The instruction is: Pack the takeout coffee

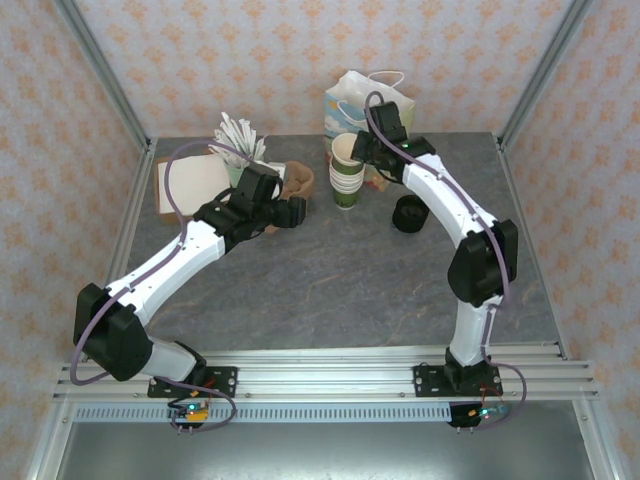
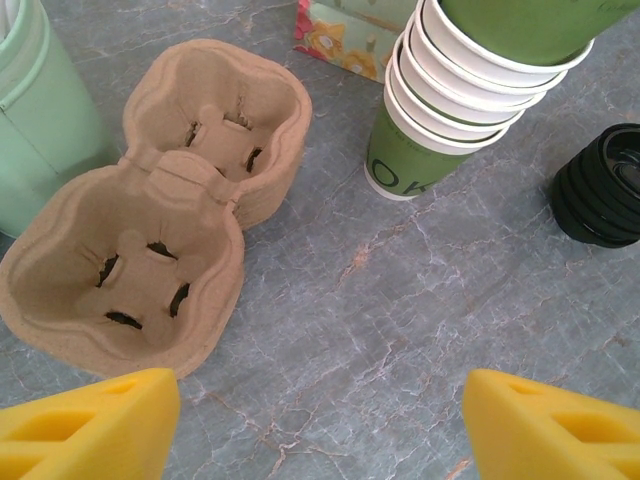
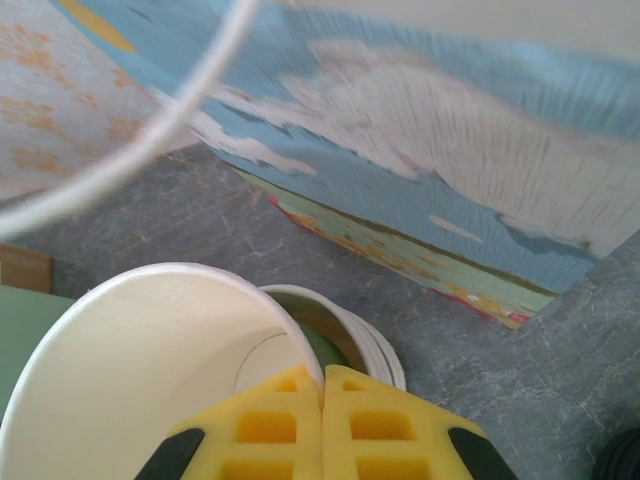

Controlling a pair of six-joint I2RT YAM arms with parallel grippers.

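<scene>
- Grey worktop [image 1: 330,280] carried your gift bag [image 1: 342,105] at the back edge.
- Your L end effector [image 2: 320,425] hung open above the worktop, just short of the pulp carrier [image 2: 175,180].
- Cup stack [image 2: 420,150] stood beside the bag, w/ black lids [image 2: 600,190] to its right.
- Your R end effector [image 3: 322,425] was pinched on the rim of the single cup [image 3: 150,370], which sat tilted atop the stack, top open.

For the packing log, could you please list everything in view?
Gift bag: one, blue-green, rear.
Cup stack: one, cream-green, before the bag.
Lifted cup: one, cream, lidless, above the stack.
Lid pile: one, black, right of the stack.
Cup carrier: one seen, brown, left of the stack.
Tub: one, pale green, beside the carrier.
Flat box: one, white-brown, left rear.
Left pincer: one, yellow, open, near the carrier.
Right pincer: one, yellow, shut on the lifted cup.
</scene>
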